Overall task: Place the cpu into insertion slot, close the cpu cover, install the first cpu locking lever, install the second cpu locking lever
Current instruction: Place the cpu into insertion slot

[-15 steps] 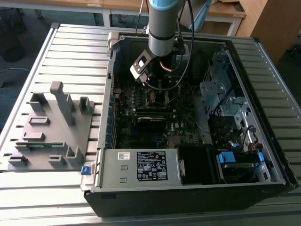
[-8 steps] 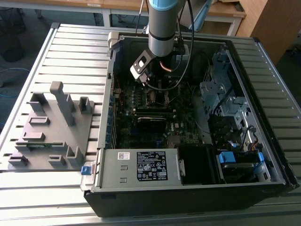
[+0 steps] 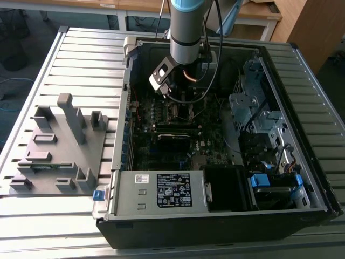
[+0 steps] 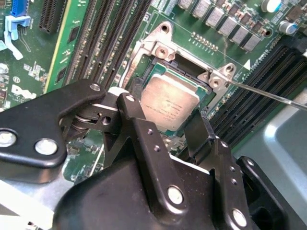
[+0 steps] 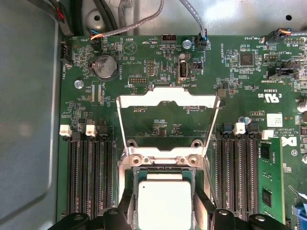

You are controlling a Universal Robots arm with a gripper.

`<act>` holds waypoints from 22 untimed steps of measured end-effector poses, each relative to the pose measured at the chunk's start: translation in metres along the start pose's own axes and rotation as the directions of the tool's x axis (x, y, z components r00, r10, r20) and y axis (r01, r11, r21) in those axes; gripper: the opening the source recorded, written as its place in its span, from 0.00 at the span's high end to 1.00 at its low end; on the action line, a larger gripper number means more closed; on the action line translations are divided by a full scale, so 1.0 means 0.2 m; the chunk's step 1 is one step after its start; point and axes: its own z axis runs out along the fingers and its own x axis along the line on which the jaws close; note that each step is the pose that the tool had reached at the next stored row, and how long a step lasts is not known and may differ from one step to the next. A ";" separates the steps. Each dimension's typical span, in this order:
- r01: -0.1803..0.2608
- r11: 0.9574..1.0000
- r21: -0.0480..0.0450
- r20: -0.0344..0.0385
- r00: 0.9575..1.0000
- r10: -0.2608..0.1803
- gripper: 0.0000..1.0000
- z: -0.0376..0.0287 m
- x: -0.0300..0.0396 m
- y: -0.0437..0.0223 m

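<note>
1. Closest to my cameras is the gripper. Its black fingers are drawn in narrow, one on either side of the cpu, and I see no gap between them and its edges (so I read it as gripped).
2. The cpu, dull silver top facing up, sits over the insertion slot. The slot's dark wall and silvery rim frame it on the sides the fingers leave free. In the first wrist view the chip covers the slot's opening. I cannot tell whether it is fully seated.
3. A thin locking lever juts away from the slot's corner, unlatched and lying over the memory slots on that side.
4. Just beyond the slot, the cpu cover is swung open on its hinge. The green motherboard shows through its square cut-out.
5. Banks of long black memory slots flank the slot on both sides, and a coin cell sits farther up the board.
6. In the exterior view, the arm reaches straight down into the open computer case. The power supply lies along the case's near wall.
7. Farthest out, a grey fixture rests on the slatted table, at the exterior view's left, well apart from the arm.
</note>
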 end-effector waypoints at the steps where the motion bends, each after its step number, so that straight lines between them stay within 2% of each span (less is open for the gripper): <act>1: 0.000 1.000 0.000 0.000 1.000 0.000 0.38 -0.008 0.000 0.000; 6: 0.000 1.000 0.000 0.000 1.000 0.000 0.38 -0.052 0.001 0.003; 14: 0.000 1.000 0.000 0.000 1.000 0.000 0.40 -0.052 0.001 0.003; 16: 0.000 1.000 0.000 0.000 1.000 0.000 0.53 -0.052 0.001 0.003; 17: 0.000 1.000 0.000 0.000 1.000 0.000 0.53 -0.052 0.001 0.003; 19: 0.000 1.000 0.000 0.000 1.000 0.000 0.64 -0.052 0.001 0.003; 20: 0.000 1.000 0.000 0.000 1.000 0.000 0.64 -0.052 0.001 0.003; 22: 0.000 1.000 0.000 0.000 1.000 0.000 0.76 -0.052 0.001 0.003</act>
